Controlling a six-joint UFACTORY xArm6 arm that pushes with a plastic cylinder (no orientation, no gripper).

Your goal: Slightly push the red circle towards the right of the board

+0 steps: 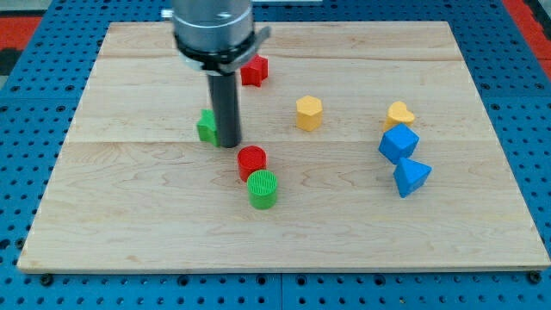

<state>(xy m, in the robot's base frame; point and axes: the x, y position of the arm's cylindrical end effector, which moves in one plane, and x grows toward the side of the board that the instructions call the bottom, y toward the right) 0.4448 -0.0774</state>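
Observation:
The red circle [251,161] lies near the board's middle, touching the green circle [263,189] just below and to its right. My tip [229,142] rests on the board a little up and to the left of the red circle, a small gap apart. The tip stands right beside a green block [206,127] on its left, partly hidden by the rod. A red block [254,71] of jagged shape sits above, behind the rod's mount.
A yellow hexagon [309,112] sits right of centre. At the view's right stand a yellow heart [399,114], a blue cube-like block [399,143] and a blue triangle [411,176]. The wooden board [129,224] lies on a blue pegboard.

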